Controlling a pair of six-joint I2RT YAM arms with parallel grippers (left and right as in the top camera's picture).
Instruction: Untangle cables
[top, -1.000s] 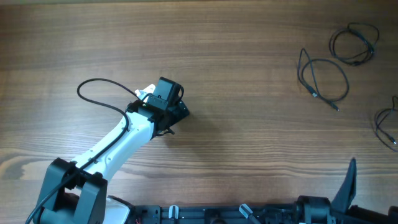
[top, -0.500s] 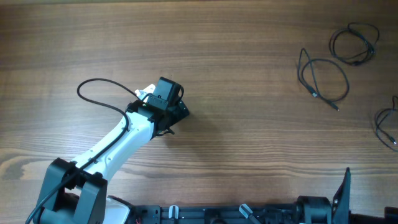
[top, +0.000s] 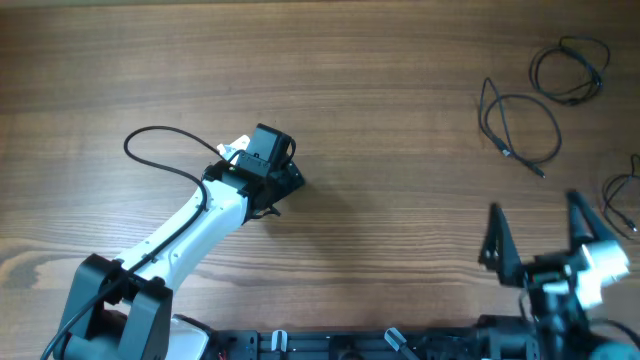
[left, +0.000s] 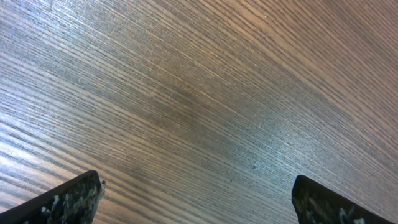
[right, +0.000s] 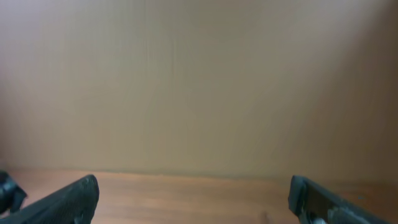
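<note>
Overhead, the thin black cables (top: 520, 97) lie as three separate loose loops at the right end of the brown wood-grain table (top: 380, 110), none touching another. The middle loop has its long axis running from upper left to lower right. One tail rises toward the far edge, and the other ends in a small plug (top: 541, 173) that points down and right. The upper loop (top: 572, 97) sits just beyond it toward the far right corner. It is rounder, with its strands doubled over one another. The third loop (top: 608, 198) lies nearer the front and is cut off by the frame edge, so its heading cannot be told.

The right end effector (top: 537, 232) stands at the front of the table, below the middle loop and apart from it. Its two dark fingers are spread wide and hold nothing. The left end effector (left: 199, 202) is well away on the left half of the table. In its wrist view the finger tips sit at opposite corners over bare wood grain, so it too is wide apart and empty. A thicker black lead (top: 150, 135) curls beside the white left arm (top: 195, 225).

The right wrist view is blurred and shows a plain beige wall (right: 199, 81) behind the far table edge.
</note>
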